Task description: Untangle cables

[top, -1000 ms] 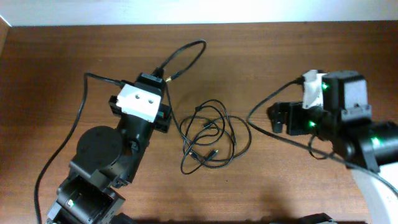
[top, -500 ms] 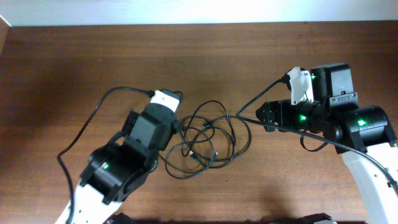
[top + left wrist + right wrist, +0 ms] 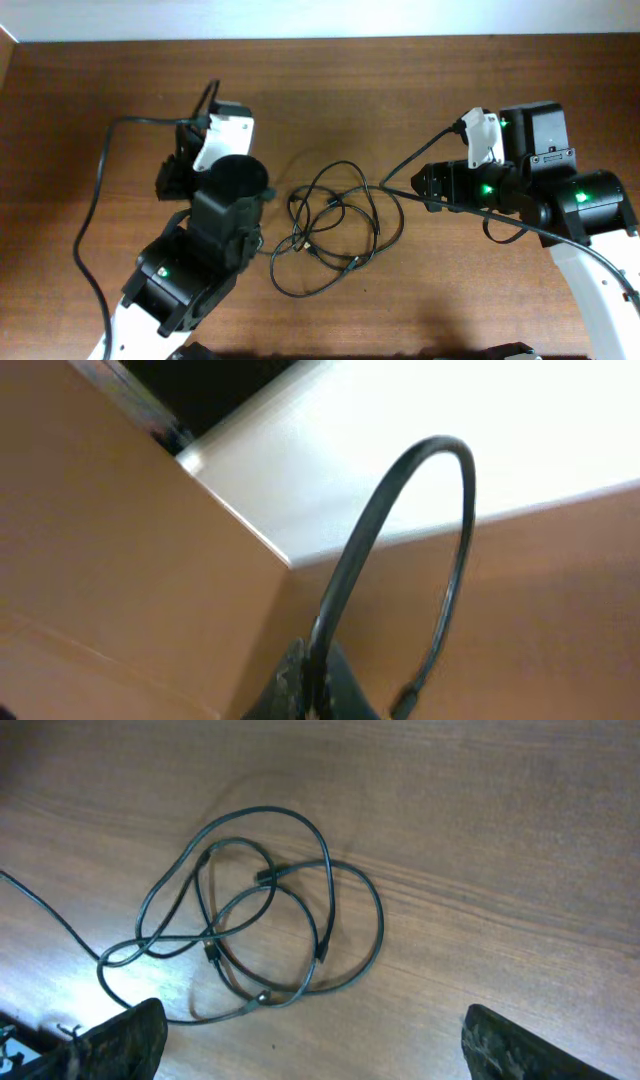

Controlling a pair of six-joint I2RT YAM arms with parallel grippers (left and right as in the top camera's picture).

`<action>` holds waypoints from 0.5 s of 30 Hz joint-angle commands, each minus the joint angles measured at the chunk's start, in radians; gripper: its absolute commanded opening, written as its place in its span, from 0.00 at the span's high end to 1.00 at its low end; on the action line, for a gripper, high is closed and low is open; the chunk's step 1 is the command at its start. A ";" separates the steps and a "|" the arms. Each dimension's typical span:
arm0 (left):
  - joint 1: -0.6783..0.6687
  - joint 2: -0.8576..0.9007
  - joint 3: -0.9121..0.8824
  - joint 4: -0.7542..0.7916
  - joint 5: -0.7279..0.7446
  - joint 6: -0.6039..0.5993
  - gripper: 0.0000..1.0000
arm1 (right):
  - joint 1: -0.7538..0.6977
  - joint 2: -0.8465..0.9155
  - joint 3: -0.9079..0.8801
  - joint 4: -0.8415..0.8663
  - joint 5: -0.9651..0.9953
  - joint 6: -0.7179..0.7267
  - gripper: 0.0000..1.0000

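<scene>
A tangle of thin black cables [image 3: 335, 225] lies in loops on the brown table between my two arms; the right wrist view shows the same cables [image 3: 250, 930] with small plugs among the loops. My left gripper [image 3: 315, 695] is shut on one thin cable [image 3: 440, 450], which arches up from the jaws and hangs down to a small plug [image 3: 405, 703]. In the overhead view the left arm [image 3: 220, 190] hides those fingers. My right gripper [image 3: 320, 1050] is open and empty, hovering right of the tangle, also seen from overhead as the right gripper [image 3: 428, 187].
A thicker black arm cable [image 3: 95, 190] curves left of the left arm. Another arm cable [image 3: 420, 160] runs to the right wrist. A white wall [image 3: 450, 410] borders the table's far edge [image 3: 320, 40].
My left arm has swung back and to the left, still holding its cable. The loops shifted, and a strand trails out at the tangle's lower left. The right arm moved left, then held still.
</scene>
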State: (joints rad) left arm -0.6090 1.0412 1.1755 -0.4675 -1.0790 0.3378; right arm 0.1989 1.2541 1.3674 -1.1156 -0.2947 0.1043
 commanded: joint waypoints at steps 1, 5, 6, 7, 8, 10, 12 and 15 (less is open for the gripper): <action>0.003 -0.015 0.013 0.204 -0.043 0.315 1.00 | -0.003 -0.001 0.011 -0.006 -0.012 -0.031 0.07; 0.004 -0.015 0.013 0.564 -0.021 0.689 1.00 | -0.003 -0.001 0.011 -0.008 -0.013 -0.040 0.07; 0.009 -0.015 0.013 0.606 -0.012 0.740 1.00 | -0.003 -0.001 0.011 -0.008 -0.013 -0.042 0.07; 0.023 -0.015 0.013 0.669 0.002 0.816 1.00 | -0.003 -0.001 0.011 -0.008 -0.013 -0.042 0.07; 0.042 -0.015 0.013 0.720 0.010 0.880 1.00 | -0.003 -0.001 0.011 -0.008 -0.013 -0.042 0.07; 0.093 -0.016 0.013 0.766 0.046 0.995 1.00 | -0.003 -0.001 0.011 -0.007 -0.013 -0.042 0.07; 0.120 -0.016 0.013 0.765 0.079 1.048 1.00 | -0.003 -0.001 0.011 -0.007 -0.013 -0.042 0.07; 0.127 -0.016 0.013 0.717 0.142 1.046 1.00 | -0.003 -0.001 0.011 -0.007 -0.025 -0.050 0.07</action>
State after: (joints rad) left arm -0.4919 1.0348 1.1763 0.2821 -1.0298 1.2694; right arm 0.1989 1.2541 1.3670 -1.1229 -0.2981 0.0719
